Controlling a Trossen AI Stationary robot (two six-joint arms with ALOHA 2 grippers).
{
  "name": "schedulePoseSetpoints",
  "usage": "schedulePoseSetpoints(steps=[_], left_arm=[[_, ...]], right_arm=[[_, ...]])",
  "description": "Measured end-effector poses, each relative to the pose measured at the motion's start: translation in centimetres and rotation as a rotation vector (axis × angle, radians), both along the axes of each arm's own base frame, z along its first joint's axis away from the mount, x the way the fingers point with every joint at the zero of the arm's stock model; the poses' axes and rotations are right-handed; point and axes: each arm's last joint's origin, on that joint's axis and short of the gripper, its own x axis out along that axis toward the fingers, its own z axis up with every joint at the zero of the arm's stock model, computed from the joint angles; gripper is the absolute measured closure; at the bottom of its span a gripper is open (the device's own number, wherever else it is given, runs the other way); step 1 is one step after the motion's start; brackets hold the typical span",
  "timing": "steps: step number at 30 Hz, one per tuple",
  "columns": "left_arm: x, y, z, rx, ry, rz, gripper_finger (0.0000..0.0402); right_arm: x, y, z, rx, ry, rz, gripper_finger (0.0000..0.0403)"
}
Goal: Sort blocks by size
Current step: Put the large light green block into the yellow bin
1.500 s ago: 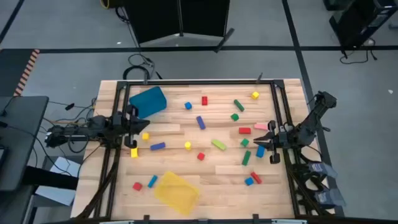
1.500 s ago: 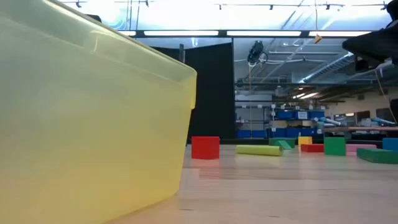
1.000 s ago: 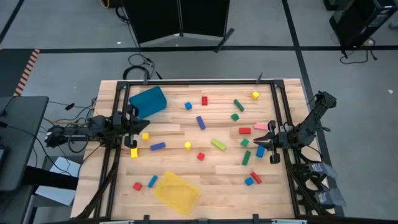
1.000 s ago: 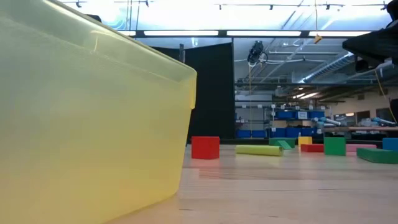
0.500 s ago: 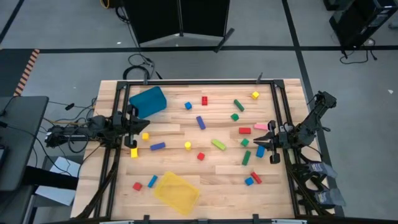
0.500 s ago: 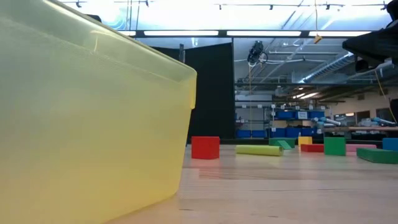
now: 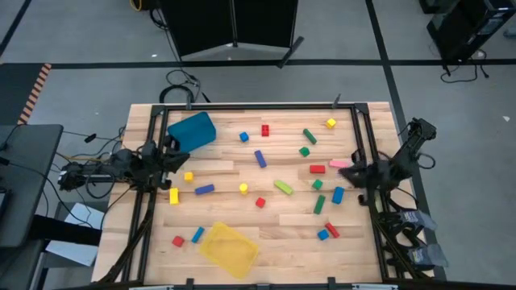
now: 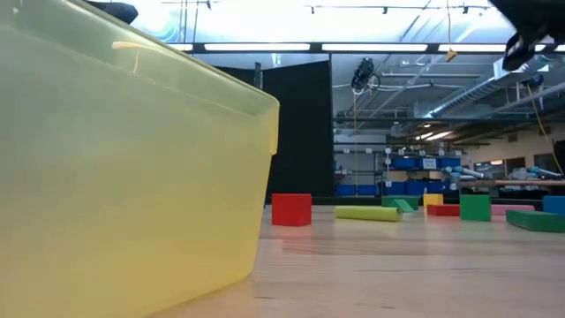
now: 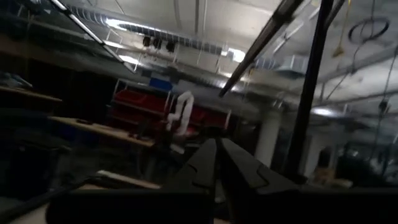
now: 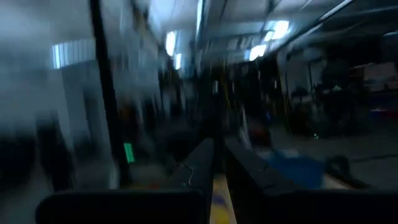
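Yellow tray (image 7: 228,246), blue bin (image 7: 192,130): contents indiscernible. Blocks (image 7: 283,187) scattered mid-table, apart from both grippers (left (image 9: 217,163), right (image 10: 218,163)), fingers closed, empty.

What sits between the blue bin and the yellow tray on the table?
In the high view, two yellow blocks, a blue bar, a yellow cylinder and a red block lie between the blue bin and the yellow tray.
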Motion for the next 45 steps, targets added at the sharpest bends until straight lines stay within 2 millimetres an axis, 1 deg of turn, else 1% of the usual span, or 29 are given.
schedulePoseSetpoints(steps=[2, 3, 5, 8, 10, 12, 16, 19, 23, 25, 27, 30, 34, 36, 39, 42, 45], left_arm=[[0.0, 0.0, 0.1, -0.023, -0.011, -0.021, 0.0371], [0.0, 0.0, 0.1, -0.034, -0.01, -0.029, 0.0371], [0.2, 0.0, 0.0, -0.079, -0.001, -0.054, 0.0371], [0.7, -0.1, -0.3, -0.125, 0.038, -0.107, 0.0371], [1.1, -0.3, -0.6, -0.104, 0.084, -0.143, 0.0371], [1.6, -0.3, -0.9, -0.09, 0.118, -0.139, 0.0371], [2.6, -0.2, -1.0, -0.093, 0.137, -0.116, 0.0371], [3.4, -0.2, -0.8, -0.039, 0.136, -0.073, 0.0371], [4.9, -0.2, 0.9, 0.027, 0.128, -0.039, 0.0371], [5.8, -0.2, 1.8, 0.073, 0.144, -0.019, 0.0367], [6.9, -0.2, 2.3, 0.111, 0.179, -0.006, 0.0355], [8.3, -0.3, 2.7, 0.163, 0.222, 0.003, 0.032], [9.6, -0.5, 2.8, 0.191, 0.264, 0.028, 0.0257], [9.8, -0.4, 2.7, 0.195, 0.265, 0.034, 0.0226], [9.5, -0.4, 3.2, 0.168, 0.222, 0.033, 0.0194], [8.9, -0.4, 4.0, 0.156, 0.172, 0.042, 0.0182], [8.2, -0.4, 4.5, 0.157, 0.155, 0.042, 0.0182]], right_arm=[[-0.5, -0.7, 1.1, 0.101, -0.101, -0.026, 0.0353], [-0.6, -0.9, 1.3, 0.124, -0.122, -0.036, 0.0353], [-0.5, -1.0, 1.8, 0.108, -0.101, -0.052, 0.0353], [0.2, -0.7, 2.6, 0.064, 0.009, -0.063, 0.0353], [0.9, -0.5, 3.2, 0.06, 0.095, -0.071, 0.0353], [1.8, -0.2, 3.7, 0.053, 0.195, -0.083, 0.0353], [4.1, 0.6, 4.2, 0.015, 0.38, -0.137, 0.0353], [6.3, 1.4, 4.1, -0.062, 0.508, -0.117, 0.0353], [9.7, 2.4, 2.5, -0.151, 0.675, -0.023, 0.0353], [11.3, 2.9, 1.7, -0.145, 0.748, 0.018, 0.0353], [12.9, 3.3, 0.8, -0.123, 0.82, 0.035, 0.0353], [14.9, 3.6, -0.6, -0.061, 0.947, 0.0, 0.0352], [16.9, 4.0, -2.6, -0.033, 1.156, -0.018, 0.0337], [17.6, 4.3, -3.7, -0.043, 1.239, -0.024, 0.0318], [18.9, 4.6, -5.0, -0.063, 1.299, -0.044, 0.0276], [20.0, 4.4, -6.1, -0.074, 1.333, -0.087, 0.0226], [21.1, 3.9, -6.7, -0.068, 1.356, -0.12, 0.0174]])
